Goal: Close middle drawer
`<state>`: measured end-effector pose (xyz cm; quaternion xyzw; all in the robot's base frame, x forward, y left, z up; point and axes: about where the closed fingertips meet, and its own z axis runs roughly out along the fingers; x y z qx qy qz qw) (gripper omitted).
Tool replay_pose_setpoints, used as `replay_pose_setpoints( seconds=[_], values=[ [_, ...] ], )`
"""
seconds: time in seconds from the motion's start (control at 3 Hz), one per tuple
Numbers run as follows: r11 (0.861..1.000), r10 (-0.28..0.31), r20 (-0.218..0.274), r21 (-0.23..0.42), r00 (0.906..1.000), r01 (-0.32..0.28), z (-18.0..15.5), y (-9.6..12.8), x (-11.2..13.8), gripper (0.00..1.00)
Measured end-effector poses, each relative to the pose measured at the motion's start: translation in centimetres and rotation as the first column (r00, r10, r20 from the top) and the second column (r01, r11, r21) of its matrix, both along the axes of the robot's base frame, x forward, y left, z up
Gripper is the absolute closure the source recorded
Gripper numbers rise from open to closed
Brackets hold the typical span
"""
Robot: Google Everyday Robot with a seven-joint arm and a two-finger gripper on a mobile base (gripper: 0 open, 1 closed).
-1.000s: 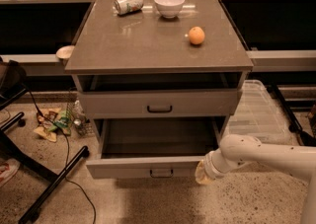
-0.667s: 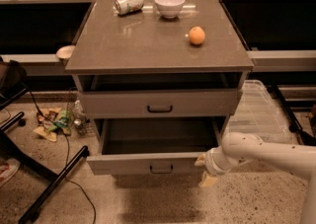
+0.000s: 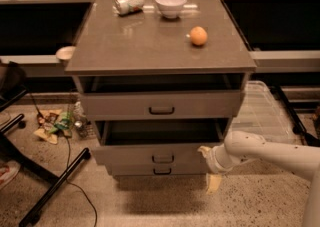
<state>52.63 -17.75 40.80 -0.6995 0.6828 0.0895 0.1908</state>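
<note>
The grey cabinet (image 3: 160, 46) has three drawers. The middle drawer (image 3: 130, 153) is pulled out a short way, showing a dark gap above its front, with its small dark handle (image 3: 162, 159) at the centre. My gripper (image 3: 208, 167) is at the right end of the middle drawer's front, on a white arm (image 3: 270, 153) coming from the right. Its two cream fingers (image 3: 213, 183) are spread apart, one high and one low, against the drawer front. The top drawer (image 3: 161, 105) also stands slightly out. The lowest drawer (image 3: 161, 171) sits just below.
On the cabinet top lie a tipped can (image 3: 129, 4), a white bowl (image 3: 170, 4) and an orange (image 3: 198, 36). A clear plastic bin (image 3: 262, 111) stands to the right. Black chair legs (image 3: 50, 186), a cable and litter (image 3: 52, 123) lie on the floor to the left.
The middle drawer has slid well into the cabinet, with far less of its inside showing. My gripper has moved up and inward with the drawer front.
</note>
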Motion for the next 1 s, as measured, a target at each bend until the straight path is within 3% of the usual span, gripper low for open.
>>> replay_pose_setpoints(
  seconds=[1.0],
  values=[
    [0.998,-0.001,0.031,0.058,0.9995,-0.001,-0.6,1.2,6.5,0.00]
  ],
)
